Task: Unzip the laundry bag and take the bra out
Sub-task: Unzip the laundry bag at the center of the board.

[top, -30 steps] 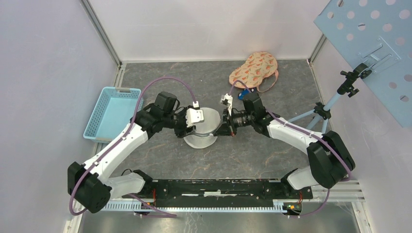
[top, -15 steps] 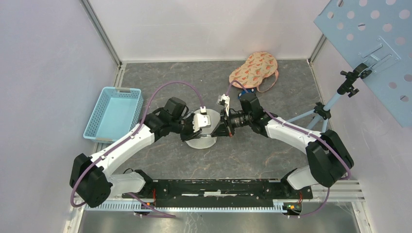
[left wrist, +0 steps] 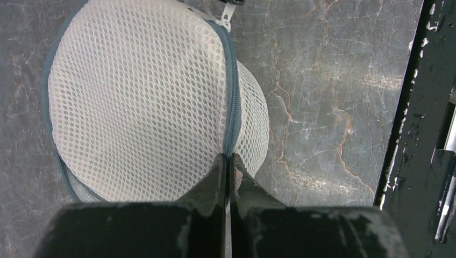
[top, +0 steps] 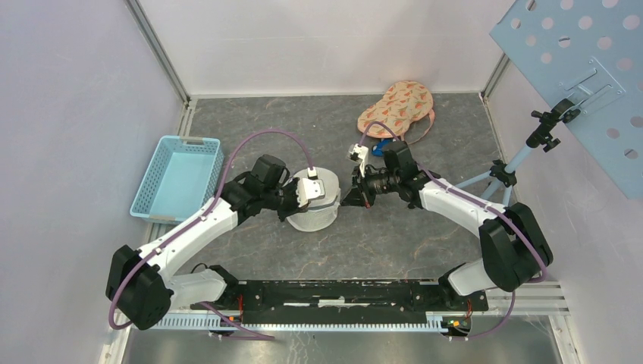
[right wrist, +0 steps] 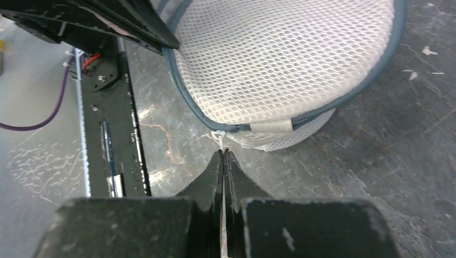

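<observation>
The laundry bag is a round white mesh pouch with a grey-blue zipper, sitting mid-table between both arms. My left gripper is shut on the bag's near edge, right at the zipper seam. My right gripper is shut on the white zipper pull at the bag's opposite side; the pull also shows at the far end of the zipper in the left wrist view. The zipper looks closed along its visible length. The bra is hidden; nothing shows through the mesh.
A light blue basket stands at the left. A peach patterned fabric item lies at the back. A tripod stand and a perforated blue panel are on the right. The black base rail runs along the near edge.
My left gripper has closed onto the bag's edge. The bag kept about the same shape and height. My right gripper shifted slightly right, still holding the pull.
</observation>
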